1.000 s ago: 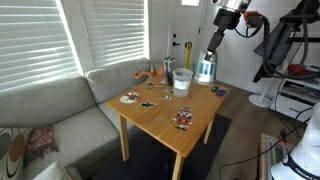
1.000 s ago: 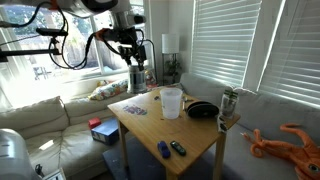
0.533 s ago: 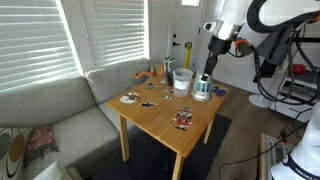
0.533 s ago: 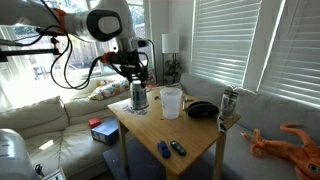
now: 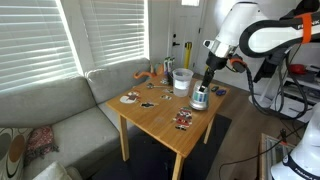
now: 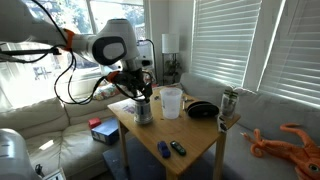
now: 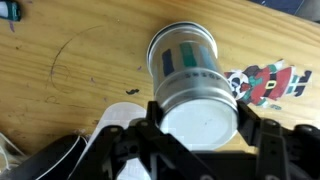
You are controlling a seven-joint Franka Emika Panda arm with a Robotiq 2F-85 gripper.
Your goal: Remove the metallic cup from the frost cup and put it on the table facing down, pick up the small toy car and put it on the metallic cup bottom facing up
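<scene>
My gripper (image 7: 198,112) is shut on the metallic cup (image 7: 188,60), a shiny tumbler held upside down with its closed base towards the wrist camera. In both exterior views the cup (image 5: 199,100) (image 6: 145,113) is low over the table (image 5: 160,118), at or just above the wood, near an edge. The gripper (image 5: 204,88) (image 6: 143,98) comes down on it from above. The frost cup (image 5: 182,81) (image 6: 171,102) stands upright beside it, apart. The small blue toy car (image 6: 163,150) lies near a table corner, next to a dark item (image 6: 178,148).
A black case (image 6: 203,110) and a jar (image 6: 229,103) stand past the frost cup. Small dark-and-red items (image 5: 182,120) and a flat figure sticker (image 7: 265,82) lie on the wood. A sofa (image 5: 50,110) runs along one side of the table.
The arm has come down over the table with the metallic cup, from high in the air to table level beside the frost cup.
</scene>
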